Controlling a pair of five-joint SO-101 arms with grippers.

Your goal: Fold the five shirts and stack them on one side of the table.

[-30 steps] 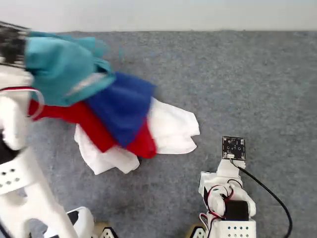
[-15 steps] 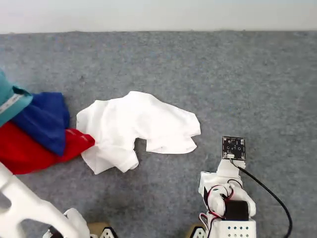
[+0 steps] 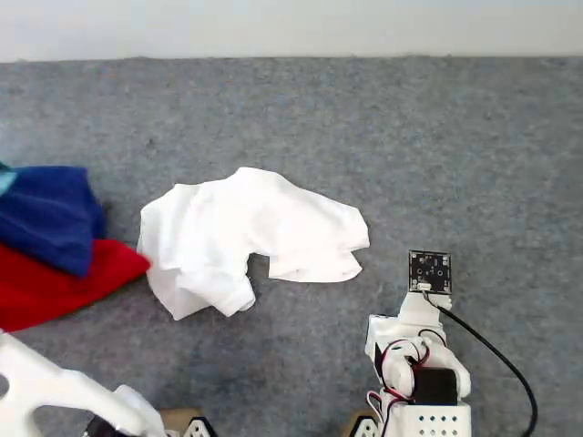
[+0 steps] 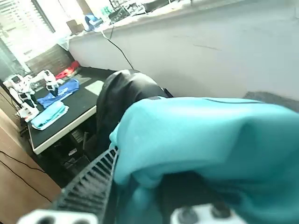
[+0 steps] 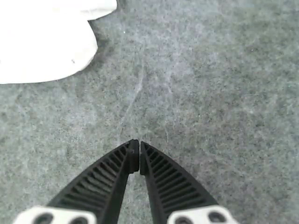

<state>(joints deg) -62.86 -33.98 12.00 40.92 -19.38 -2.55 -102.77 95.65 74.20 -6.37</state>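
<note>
A crumpled white shirt (image 3: 246,237) lies mid-table on the grey cloth surface. At the left edge a blue shirt (image 3: 50,214) rests over a red shirt (image 3: 55,282), both running out of the high view, with a sliver of teal shirt (image 3: 4,177) above them. In the left wrist view the teal shirt (image 4: 210,135) drapes over my left gripper (image 4: 140,196), which is shut on it; one ridged finger (image 4: 91,184) shows and the other is hidden by cloth. My right gripper (image 5: 139,156) is shut and holds nothing, low over bare table near a corner of the white shirt (image 5: 42,46).
My right arm (image 3: 419,373) sits folded at the front right with a black cable trailing right. The left arm's white body (image 3: 55,401) stands at the front left corner. A pale wall (image 3: 291,27) borders the back. The table's right half is bare grey surface.
My left arm swung left off the table's edge, dragging the teal, blue and red shirts with it and uncovering the white shirt. The right arm stayed still.
</note>
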